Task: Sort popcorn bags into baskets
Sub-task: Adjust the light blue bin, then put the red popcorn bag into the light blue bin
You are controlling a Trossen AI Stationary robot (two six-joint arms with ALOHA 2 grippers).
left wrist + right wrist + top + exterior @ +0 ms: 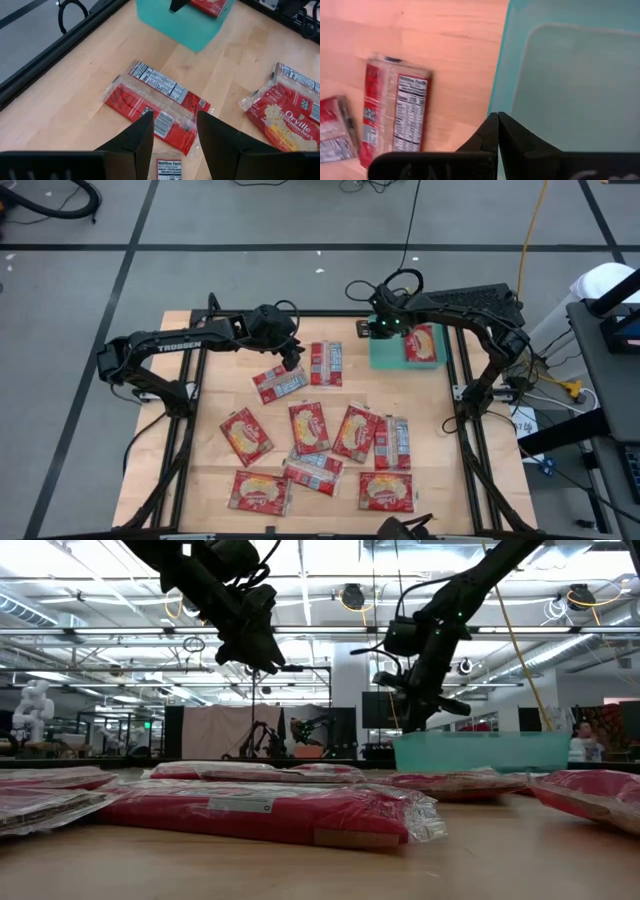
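One popcorn bag (421, 343) already lies in the teal basket (385, 356) at the worktop's (210, 465) far right corner; the others lie scattered on the wood. Your left tool (172, 142), fingers apart and empty, hovers over a back-side-up bag (155, 105), probably to pick it. Your right tool (497, 131), pressed together and empty, waits over the basket's edge.

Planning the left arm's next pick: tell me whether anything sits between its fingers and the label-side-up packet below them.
Nothing visible does. The left gripper hangs open above the label-side-up packet, with only air between. The right gripper is shut, over the teal basket.
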